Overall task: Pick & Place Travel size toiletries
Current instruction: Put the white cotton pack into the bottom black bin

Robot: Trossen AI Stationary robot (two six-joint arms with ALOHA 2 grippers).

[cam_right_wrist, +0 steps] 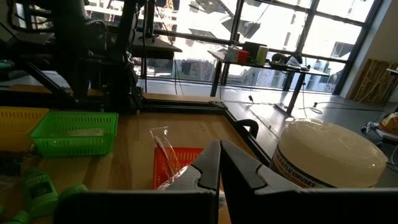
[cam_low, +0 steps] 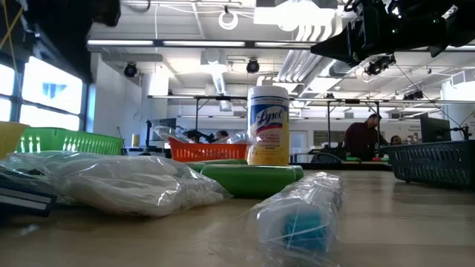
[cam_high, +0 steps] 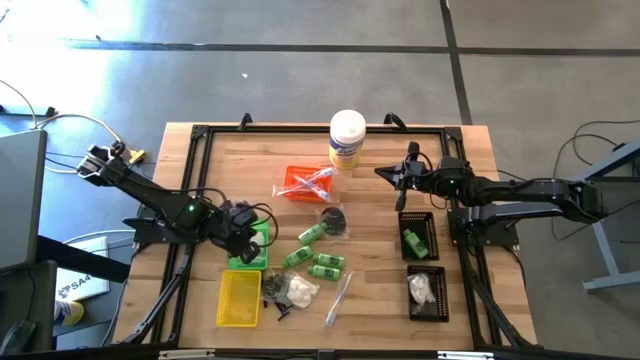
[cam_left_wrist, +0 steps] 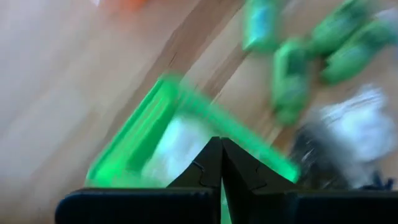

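The loose toiletries lay mid-bench: green tubes (cam_high: 318,252), a bagged white tuft (cam_high: 297,290) and a clear-wrapped stick (cam_high: 339,298). All looked light. The tubes seemed stiff enough to pinch across the middle, while the bag was soft and slippery and the stick thin and probably bendable.

The left hand (cam_high: 243,237) was clenched and empty above the green tray (cam_high: 262,232). The right hand (cam_high: 384,172), also clenched, hovered near the white canister (cam_high: 347,138). Trays crowded the sides, but open bench (cam_high: 370,250) lay around the tubes.
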